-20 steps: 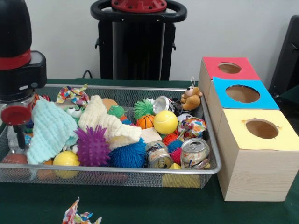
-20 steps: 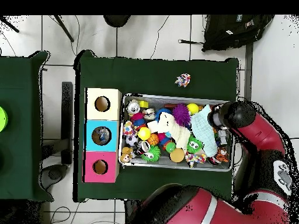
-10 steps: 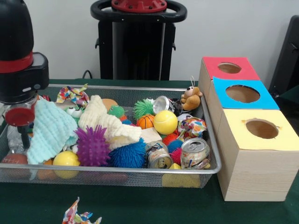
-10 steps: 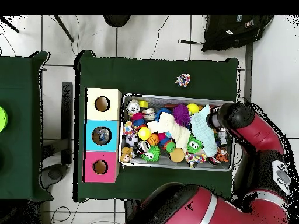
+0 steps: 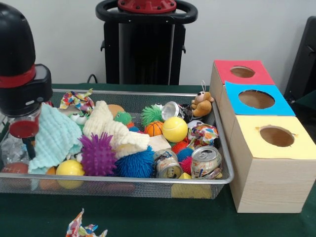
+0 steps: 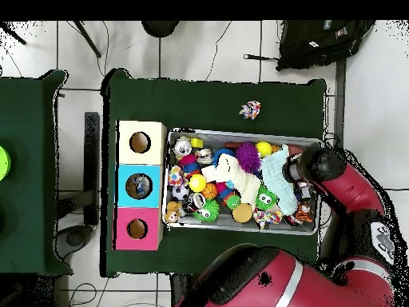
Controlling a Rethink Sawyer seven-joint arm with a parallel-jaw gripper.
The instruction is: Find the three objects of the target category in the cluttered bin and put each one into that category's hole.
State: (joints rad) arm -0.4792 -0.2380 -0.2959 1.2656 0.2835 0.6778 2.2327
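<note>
A wire mesh bin [image 5: 148, 180] holds a heap of toys: crushed cans [image 5: 205, 162], a yellow ball [image 5: 175, 129], a purple spiky ball [image 5: 98, 155], a light blue cloth [image 5: 54, 138], a cream cloth [image 5: 111, 131] and a small plush animal [image 5: 201, 104]. My gripper [image 5: 27, 147] hangs low over the bin's left end, beside the light blue cloth, under the black and red wrist. In the overhead view the wrist [image 6: 310, 164] covers the bin's right end [image 6: 315, 192] and hides the gripper. Nothing shows in its grasp.
Right of the bin stand three wooden boxes with round holes: yellow [image 5: 276, 136], blue [image 5: 256, 98] and red [image 5: 242, 72]. A crumpled colourful wrapper [image 5: 84, 230] lies on the green cloth in front of the bin. A black bag [image 6: 319, 44] lies on the floor.
The wrist has shifted slightly to the right and a little lower over the bin's left end in the front view. The objects in the bin have not moved.
</note>
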